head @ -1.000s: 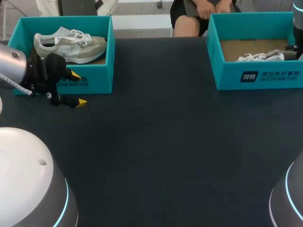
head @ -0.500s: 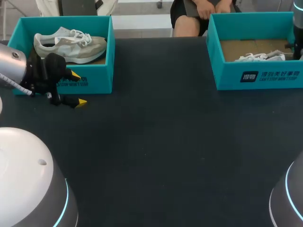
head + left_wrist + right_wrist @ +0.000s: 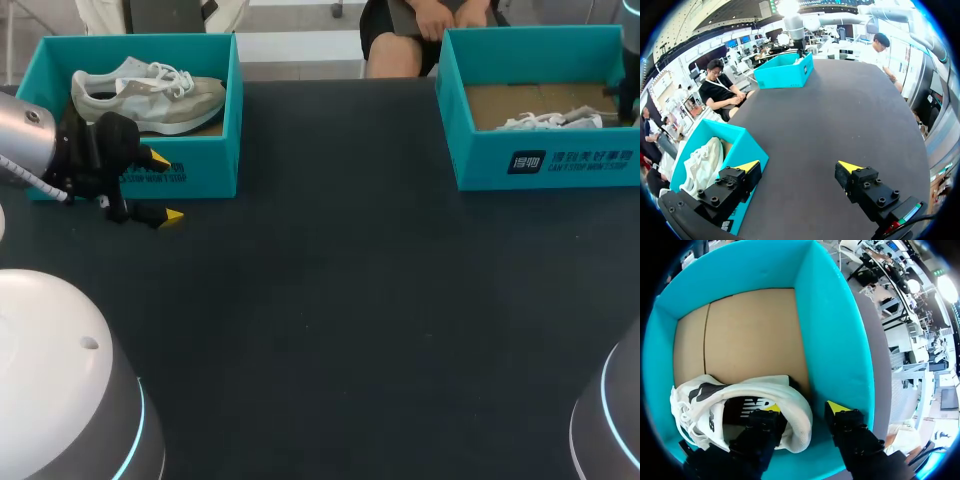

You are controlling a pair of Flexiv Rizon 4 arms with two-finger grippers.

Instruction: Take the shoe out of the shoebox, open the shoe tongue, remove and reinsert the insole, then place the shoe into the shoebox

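Left teal cardboard shoebox (image 3: pixel 190 170): grey-white sneaker (image 3: pixel 150 95)
Right teal shoebox (image 3: pixel 545 165): white sneaker (image 3: pixel 740 410)
Left gripper (image 3: pixel 799 165): spread, empty
Right gripper (image 3: pixel 802 407): spread astride heel

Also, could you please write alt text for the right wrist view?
The right end effector straddles the heel of a white shoe lying in a teal shoebox, open, with one yellow tip inside the shoe's opening and the other outside the heel.
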